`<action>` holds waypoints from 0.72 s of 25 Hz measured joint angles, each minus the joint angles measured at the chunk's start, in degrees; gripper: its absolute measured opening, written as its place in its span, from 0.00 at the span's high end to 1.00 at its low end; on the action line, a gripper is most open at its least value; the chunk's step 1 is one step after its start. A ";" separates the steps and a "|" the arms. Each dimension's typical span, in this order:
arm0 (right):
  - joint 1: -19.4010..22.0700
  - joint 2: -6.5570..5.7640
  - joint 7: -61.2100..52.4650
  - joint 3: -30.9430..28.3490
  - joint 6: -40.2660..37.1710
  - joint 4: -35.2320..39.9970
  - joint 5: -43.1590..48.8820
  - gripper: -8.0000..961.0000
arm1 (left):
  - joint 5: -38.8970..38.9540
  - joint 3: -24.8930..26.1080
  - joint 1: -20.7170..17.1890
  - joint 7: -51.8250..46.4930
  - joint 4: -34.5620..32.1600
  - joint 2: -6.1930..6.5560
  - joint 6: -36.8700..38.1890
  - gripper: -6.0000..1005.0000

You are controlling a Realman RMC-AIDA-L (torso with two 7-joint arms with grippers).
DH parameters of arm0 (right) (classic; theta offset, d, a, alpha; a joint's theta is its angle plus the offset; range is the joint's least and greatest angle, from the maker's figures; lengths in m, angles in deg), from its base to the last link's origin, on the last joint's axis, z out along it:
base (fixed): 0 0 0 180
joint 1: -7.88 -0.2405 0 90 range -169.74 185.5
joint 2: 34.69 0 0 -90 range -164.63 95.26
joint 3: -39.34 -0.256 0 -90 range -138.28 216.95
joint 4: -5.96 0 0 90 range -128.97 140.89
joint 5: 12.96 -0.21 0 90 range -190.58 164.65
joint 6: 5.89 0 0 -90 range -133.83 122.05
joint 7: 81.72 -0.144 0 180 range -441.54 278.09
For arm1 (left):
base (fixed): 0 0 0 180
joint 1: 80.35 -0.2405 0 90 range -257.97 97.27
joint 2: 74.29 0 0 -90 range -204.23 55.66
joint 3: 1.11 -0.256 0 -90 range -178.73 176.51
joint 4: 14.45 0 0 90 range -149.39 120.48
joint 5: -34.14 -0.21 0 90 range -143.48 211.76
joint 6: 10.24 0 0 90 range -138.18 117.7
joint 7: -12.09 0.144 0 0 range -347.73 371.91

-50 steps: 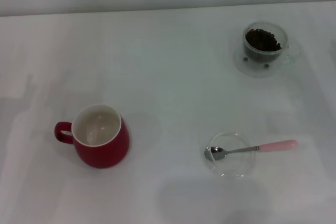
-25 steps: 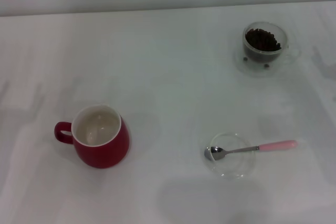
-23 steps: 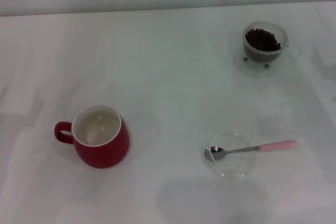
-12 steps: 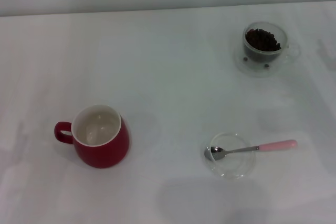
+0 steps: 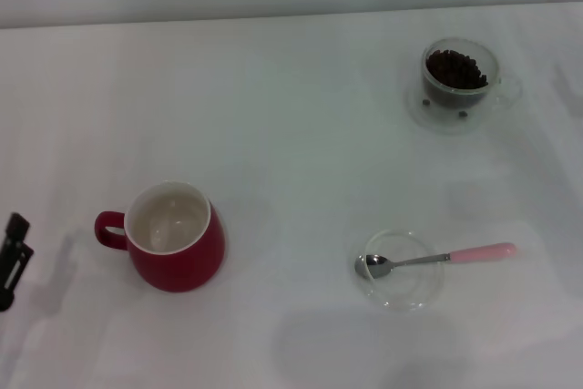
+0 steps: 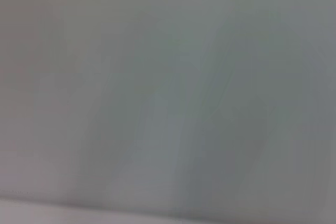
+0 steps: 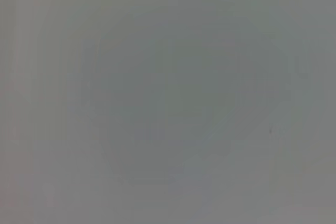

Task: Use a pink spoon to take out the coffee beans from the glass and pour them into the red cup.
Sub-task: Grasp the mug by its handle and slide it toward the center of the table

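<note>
Pink marks the handle of the pink spoon (image 5: 435,259), which lies with its metal bowl resting in a shallow clear glass dish (image 5: 402,293) at about five o'clock on the white worktop (image 5: 301,134); the dish keeps the bowl off the worktop, while the handle juts out past the rim toward three o'clock, probably so that a hand coming from the right can take it. At about two o'clock, well apart from the spoon, the glass (image 5: 460,70) stands on its clear saucer (image 5: 435,116), heaped with the coffee beans (image 5: 455,67). Over at eight o'clock the red cup (image 5: 173,239) stands upright and looks empty, its loop handle turned toward nine o'clock, its mouth free for pouring. Only a dark sliver of the left hand (image 5: 11,257) shows at the nine o'clock edge, near the cup; I cannot tell whether it is open or closed. No right hand shows anywhere, and both wrist views give only blank grey. Nothing has been scooped yet, I judge.
</note>
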 joint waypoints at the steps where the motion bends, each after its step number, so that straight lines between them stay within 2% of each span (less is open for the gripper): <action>1: 0.06 0.01 0.04 0.00 0.03 0.03 0.00 0.10 | -0.03 -0.37 -0.10 0.00 0.02 0.00 0.64 0.20; 11: -0.31 -0.01 -0.47 -0.29 1.10 0.90 0.00 0.10 | -0.23 -6.78 0.66 0.00 0.03 0.19 5.42 0.20; 18: -0.38 0.11 -0.55 -0.39 1.91 0.25 0.00 0.10 | -0.89 -7.68 1.91 0.00 -0.42 0.32 6.58 0.20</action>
